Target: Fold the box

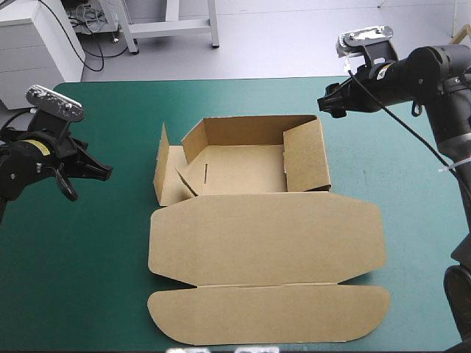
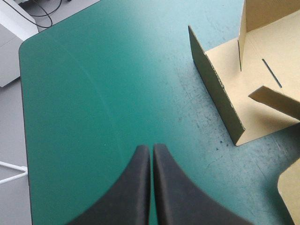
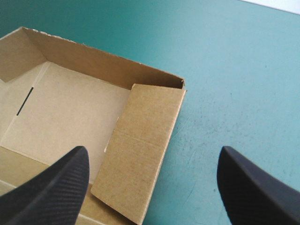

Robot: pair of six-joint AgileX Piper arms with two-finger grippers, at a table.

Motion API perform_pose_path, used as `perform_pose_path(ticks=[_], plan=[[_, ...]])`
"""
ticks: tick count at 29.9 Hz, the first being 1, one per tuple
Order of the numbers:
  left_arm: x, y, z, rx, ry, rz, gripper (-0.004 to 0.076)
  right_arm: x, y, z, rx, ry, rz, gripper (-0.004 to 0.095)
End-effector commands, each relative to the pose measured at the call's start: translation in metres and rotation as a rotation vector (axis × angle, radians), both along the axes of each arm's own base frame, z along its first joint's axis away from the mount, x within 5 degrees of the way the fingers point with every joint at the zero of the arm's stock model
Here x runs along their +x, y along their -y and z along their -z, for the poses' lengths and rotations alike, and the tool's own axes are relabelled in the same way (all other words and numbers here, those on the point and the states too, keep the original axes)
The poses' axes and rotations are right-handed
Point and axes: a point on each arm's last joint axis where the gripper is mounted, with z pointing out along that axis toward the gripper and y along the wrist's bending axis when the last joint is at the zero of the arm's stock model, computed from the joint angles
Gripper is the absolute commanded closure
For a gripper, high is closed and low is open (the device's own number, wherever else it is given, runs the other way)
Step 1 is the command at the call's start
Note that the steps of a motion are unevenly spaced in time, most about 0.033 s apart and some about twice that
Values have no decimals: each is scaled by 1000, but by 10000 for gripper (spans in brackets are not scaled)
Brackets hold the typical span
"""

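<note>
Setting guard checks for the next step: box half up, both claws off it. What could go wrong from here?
1. The left side wall stands loose, not tucked. The left claw is shut beside it; a push there may slide the box across the table rather than fold the wall in.
2. The right claw hangs open over the folded but untucked right wall; coming down, it may snag that wall and pull it open.
</note>
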Motion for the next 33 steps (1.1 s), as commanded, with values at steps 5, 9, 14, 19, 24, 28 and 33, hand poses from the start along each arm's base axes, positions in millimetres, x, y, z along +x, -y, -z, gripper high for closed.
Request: perform_pose_path(ticks=[5, 9, 14, 19, 24, 28, 33], plan=[[-5, 0, -16, -18, 99, 2, 720, 9, 0, 29, 21, -35, 39, 207], [-5, 0, -16, -18, 99, 2, 720, 23, -3, 61, 21, -113, 54, 207], [-5, 0, -16, -18, 96, 2, 722, 45, -7, 92, 21, -178, 58, 207], [-5, 0, -16, -16, 91, 1, 722, 64, -12, 118, 30, -216, 64, 207], [-5, 0, -16, -13, 91, 0, 722, 76, -14, 142, 18, -271, 66, 207], [-5, 0, -16, -13, 89, 0, 723, 83, -16, 157, 10, -309, 67, 207], [-6, -1, -15, -12, 79, -1, 724, 88, -16, 169, 3, -337, 67, 229]])
